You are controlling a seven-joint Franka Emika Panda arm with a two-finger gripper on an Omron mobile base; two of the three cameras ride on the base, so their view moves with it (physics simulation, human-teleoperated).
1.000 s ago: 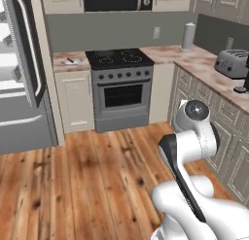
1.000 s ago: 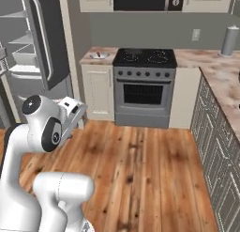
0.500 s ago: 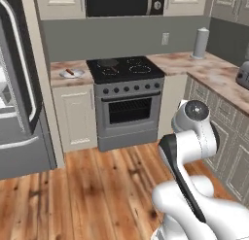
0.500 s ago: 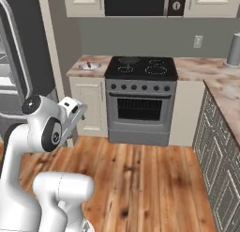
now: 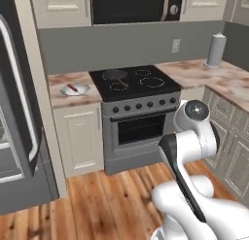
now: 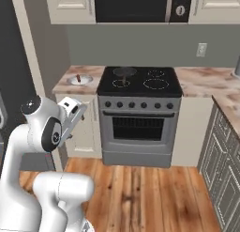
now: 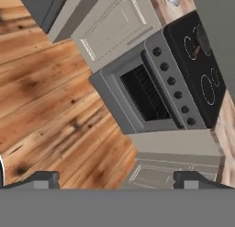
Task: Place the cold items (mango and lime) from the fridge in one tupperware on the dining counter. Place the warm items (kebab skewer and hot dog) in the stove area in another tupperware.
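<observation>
The stove area has a black cooktop (image 5: 133, 81) (image 6: 140, 80) (image 7: 202, 60) over a steel oven front (image 5: 138, 129). On its back left burner sits a small dark pan (image 5: 115, 75) (image 6: 124, 72) with a brown stick-like thing, too small to name. A round pale dish (image 5: 75, 90) (image 6: 79, 79) on the marbled counter to the left holds a small reddish piece. The fridge (image 5: 17, 117) stands at the far left. My gripper (image 7: 118, 179) is open and empty, held over the wood floor in front of the oven. Mango, lime, tupperware and dining counter are out of view.
Cream cabinets (image 5: 80, 137) flank the oven, and a counter run (image 5: 228, 83) with grey cabinets lines the right wall. A paper towel roll (image 5: 216, 49) stands at the back right. A microwave (image 5: 131, 6) hangs above the stove. Wood floor (image 6: 140, 189) lies open ahead.
The whole picture has shifted and grown: the base has driven closer to the stove, and the fridge has slid toward the left edge. The gripper has stayed open.
</observation>
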